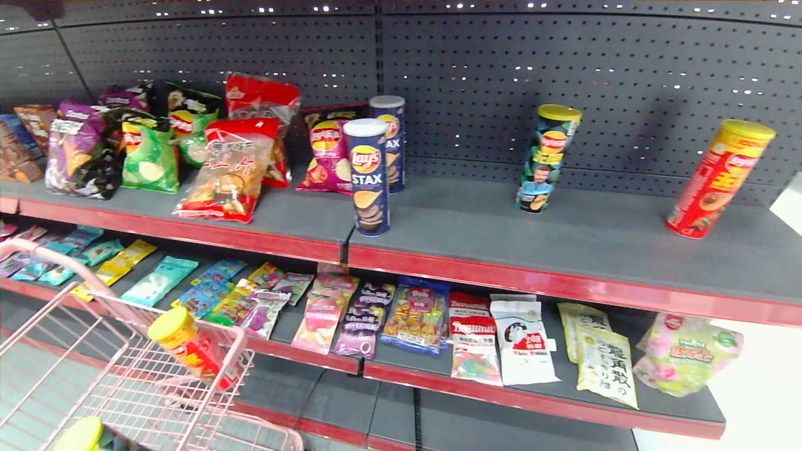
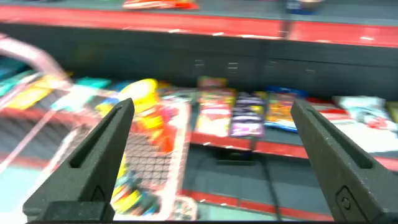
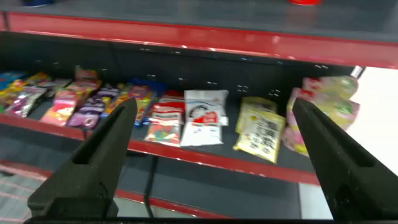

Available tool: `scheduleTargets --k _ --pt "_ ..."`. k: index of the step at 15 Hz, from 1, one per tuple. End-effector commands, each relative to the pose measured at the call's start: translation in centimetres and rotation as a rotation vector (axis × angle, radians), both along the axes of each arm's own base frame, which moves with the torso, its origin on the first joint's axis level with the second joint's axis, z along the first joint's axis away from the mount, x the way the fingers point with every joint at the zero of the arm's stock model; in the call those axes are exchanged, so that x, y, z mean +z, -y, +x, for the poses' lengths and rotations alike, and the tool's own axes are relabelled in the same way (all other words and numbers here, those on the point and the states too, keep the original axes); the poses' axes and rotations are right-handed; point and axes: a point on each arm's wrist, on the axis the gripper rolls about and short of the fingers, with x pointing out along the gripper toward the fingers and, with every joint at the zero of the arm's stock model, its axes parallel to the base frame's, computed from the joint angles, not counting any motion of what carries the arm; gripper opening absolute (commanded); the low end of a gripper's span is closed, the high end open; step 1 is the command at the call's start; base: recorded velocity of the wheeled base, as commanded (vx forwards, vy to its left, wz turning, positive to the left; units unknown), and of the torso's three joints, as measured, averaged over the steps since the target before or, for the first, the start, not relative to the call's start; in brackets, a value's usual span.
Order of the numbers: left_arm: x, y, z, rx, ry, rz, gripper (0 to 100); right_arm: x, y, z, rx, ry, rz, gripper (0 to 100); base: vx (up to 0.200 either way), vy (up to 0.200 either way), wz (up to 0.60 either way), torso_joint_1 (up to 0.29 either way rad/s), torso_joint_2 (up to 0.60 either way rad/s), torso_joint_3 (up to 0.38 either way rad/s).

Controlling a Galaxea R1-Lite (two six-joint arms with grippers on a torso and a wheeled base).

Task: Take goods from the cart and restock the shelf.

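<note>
A: Pink cart (image 1: 113,376), near left, with a yellow-lidded can in the cart (image 1: 191,347). The grippers?

B: Left gripper (image 2: 212,106) and right gripper (image 3: 214,102) both splayed wide, grasping nothing, before the lower shelf (image 1: 564,401) of packets.

A: Farther back?

B: Top shelf (image 1: 501,225): chip bags (image 1: 150,156) far left, two blue cans (image 1: 368,175) at the middle, a green can (image 1: 546,160) and a red can (image 1: 717,181) to the right.

Red can (image 1: 191,347) tilted in cart (image 1: 144,388)
</note>
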Motion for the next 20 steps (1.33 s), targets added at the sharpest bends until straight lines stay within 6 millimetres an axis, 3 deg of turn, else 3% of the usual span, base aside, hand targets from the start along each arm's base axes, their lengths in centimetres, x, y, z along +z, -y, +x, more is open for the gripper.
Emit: scheduleTargets --k 1,8,12,20 --pt "0.01 0.00 0.01 0.001 -0.001 0.001 100 -0.01 0.00 0.01 0.000 -0.001 0.000 100 0.000 0.000 0.60 0.002 0.00 -0.002" --pt "0.01 0.00 0.01 0.001 -0.001 0.001 100 -0.01 0.00 0.01 0.000 -0.001 0.003 100 0.000 0.000 0.60 0.005 0.00 0.002" --pt "0.01 0.00 0.01 0.001 -0.001 -0.001 100 -0.01 0.00 0.01 -0.001 -0.001 0.003 100 0.000 0.000 0.00 -0.020 0.05 0.031" --pt "0.01 0.00 0.01 0.000 -0.001 0.001 100 -0.01 0.00 0.01 -0.001 -0.001 0.005 100 0.000 0.000 0.00 -0.138 0.36 0.216"
